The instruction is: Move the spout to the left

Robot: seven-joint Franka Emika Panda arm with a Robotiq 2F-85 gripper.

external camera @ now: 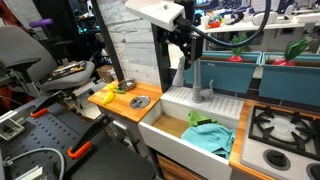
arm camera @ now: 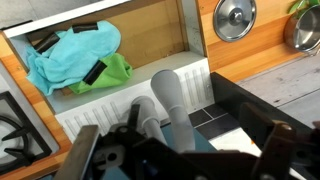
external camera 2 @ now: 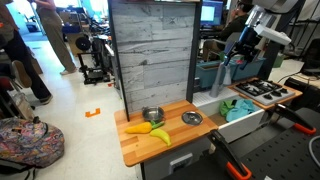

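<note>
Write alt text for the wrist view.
Grey spout stands just ahead of the open hand, seen from above. Beyond it, a white sink holds a teal cloth and a green cloth; a steel lid lies on the wooden counter.

A white rectangular sink basin (external camera: pixel 176 138) holds a crumpled teal cloth (arm camera: pixel 62 55) with a bright green cloth (arm camera: pixel 116 72) just beside it, the two touching. A light wooden countertop (external camera 2: pixel 190 140) next to the sink carries a yellow banana (external camera 2: pixel 158 135), a round metal lid with a centre knob (external camera 2: pixel 192 118) and a small shiny metal bowl (external camera 2: pixel 152 115). Behind the countertop stands an upright panel of grey weathered planks (external camera 2: pixel 150 50). On the far side of the sink sits a black gas stove grate (external camera: pixel 280 128). A patterned backpack (external camera 2: pixel 30 142) lies on the floor.
</note>
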